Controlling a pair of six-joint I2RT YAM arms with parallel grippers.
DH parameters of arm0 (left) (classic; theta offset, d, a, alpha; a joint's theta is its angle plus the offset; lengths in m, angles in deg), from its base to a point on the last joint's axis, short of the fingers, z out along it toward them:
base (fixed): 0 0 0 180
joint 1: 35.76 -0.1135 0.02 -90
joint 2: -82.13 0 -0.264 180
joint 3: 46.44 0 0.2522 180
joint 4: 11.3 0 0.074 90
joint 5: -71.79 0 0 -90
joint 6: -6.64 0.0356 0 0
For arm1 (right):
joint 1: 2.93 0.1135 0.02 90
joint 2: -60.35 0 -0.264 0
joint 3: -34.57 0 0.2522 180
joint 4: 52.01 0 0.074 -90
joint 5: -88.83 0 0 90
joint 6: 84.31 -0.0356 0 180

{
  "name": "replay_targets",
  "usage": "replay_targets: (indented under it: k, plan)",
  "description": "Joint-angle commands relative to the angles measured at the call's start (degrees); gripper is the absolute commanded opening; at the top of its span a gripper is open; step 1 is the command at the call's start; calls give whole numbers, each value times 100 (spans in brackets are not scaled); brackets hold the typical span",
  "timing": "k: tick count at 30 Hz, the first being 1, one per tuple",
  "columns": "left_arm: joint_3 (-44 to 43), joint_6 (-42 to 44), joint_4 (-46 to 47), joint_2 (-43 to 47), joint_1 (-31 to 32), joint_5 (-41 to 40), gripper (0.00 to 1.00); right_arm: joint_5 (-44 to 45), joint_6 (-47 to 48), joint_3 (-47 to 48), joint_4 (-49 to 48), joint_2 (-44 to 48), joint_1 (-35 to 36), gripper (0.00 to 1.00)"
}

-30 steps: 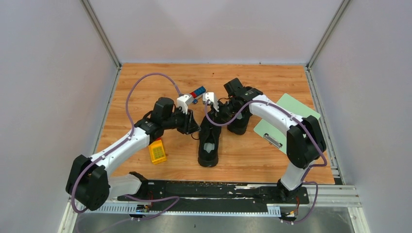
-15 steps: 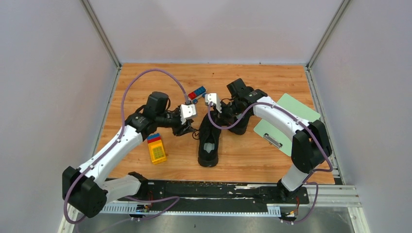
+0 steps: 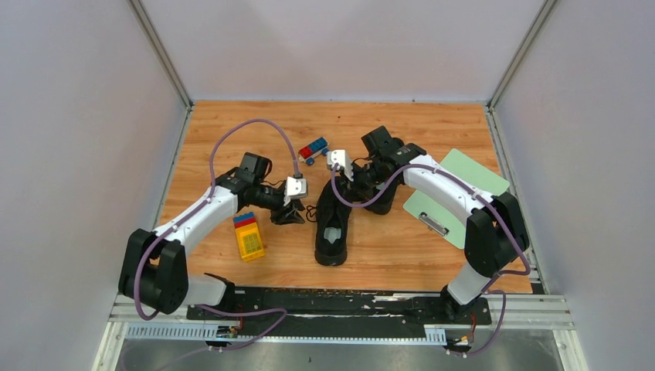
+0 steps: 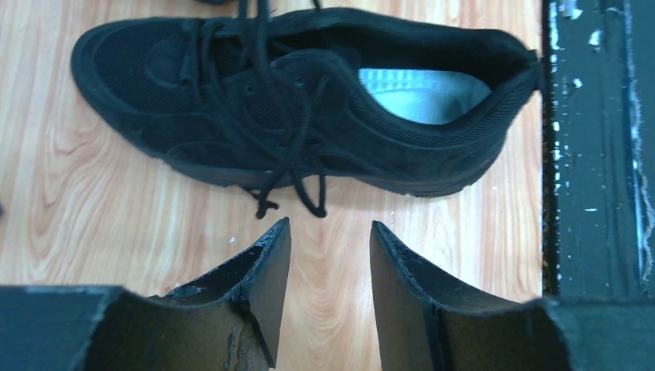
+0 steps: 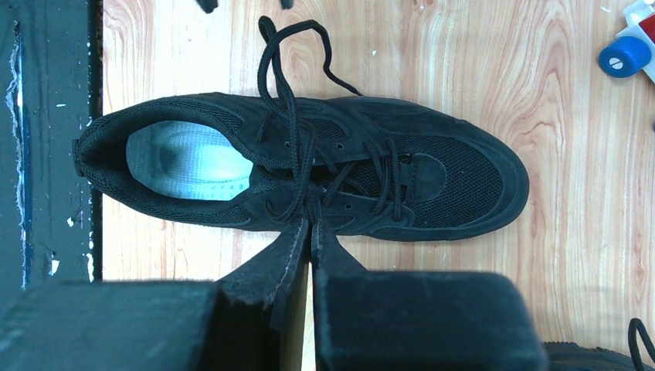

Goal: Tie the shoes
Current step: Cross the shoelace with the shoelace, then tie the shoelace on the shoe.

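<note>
One black shoe (image 3: 333, 226) lies mid-table with its toe pointing away, pale insole showing (image 4: 421, 93). Its laces are loose; two ends (image 4: 290, 205) hang onto the wood on the left side. My left gripper (image 3: 292, 212) sits just left of that shoe, open and empty (image 4: 328, 228), a little short of the lace ends. My right gripper (image 3: 349, 184) is over the shoe's lacing, and its tips (image 5: 311, 224) are pressed together on a lace strand at the tongue. A lace loop (image 5: 290, 35) lies on the wood beyond. The second shoe (image 3: 380, 202) stands partly hidden under the right arm.
A yellow block toy (image 3: 249, 239) lies left of the shoe. A small red-and-blue toy (image 3: 313, 148) sits further back. A green clipboard (image 3: 456, 193) lies at the right. A black rail (image 3: 347, 301) runs along the near edge, close to the shoe's heel.
My left gripper has opened and drawn back from the shoe's laces, toward the near left. The right gripper has shifted only slightly and stays shut.
</note>
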Motion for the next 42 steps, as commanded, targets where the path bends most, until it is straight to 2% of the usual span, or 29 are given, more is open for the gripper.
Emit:
replay_targets:
  k: [1, 3, 8, 12, 18, 20, 21, 23, 25, 28, 33, 42]
  plan:
    - [62, 566, -118, 108, -80, 898, 50, -62, 100, 48, 32, 219, 7, 4]
    - [81, 835, -196, 131, -94, 787, 50, -70, 98, 81, 48, 215, 10, 4]
    - [-170, 407, 368, -312, -110, 359, 47, -51, 80, 156, 74, 208, 0, 4]
    - [-660, 587, 266, -865, -284, 580, 45, -97, 38, 195, 105, 238, 3, 4]
    - [-1193, 1742, -712, -1318, -442, 844, 45, -144, 10, 200, 151, 269, 6, 4]
    - [-1607, 2412, -1556, -1547, -484, 1031, 46, -156, -3, 201, 158, 263, 7, 4]
    - [-1763, 3010, -2344, -1625, -524, 1064, 47, -163, -14, 207, 154, 267, 9, 4]
    - [-2059, 3374, -2990, -1768, -594, 1008, 47, -182, -23, 218, 151, 271, 2, 4]
    - [-1932, 3053, -2552, -1613, -631, 692, 48, -210, -25, 231, 156, 263, 4, 4]
    - [-1392, 2508, -1339, -1447, -610, 492, 47, -247, -48, 275, 154, 225, 4, 5]
    - [-1536, 2189, -1013, -1955, -393, 108, 42, -279, -92, 374, 159, 160, 7, 5]
    - [-1428, 2395, -786, -1949, -45, -331, 46, -345, -126, 435, 150, 6, 11, 5]
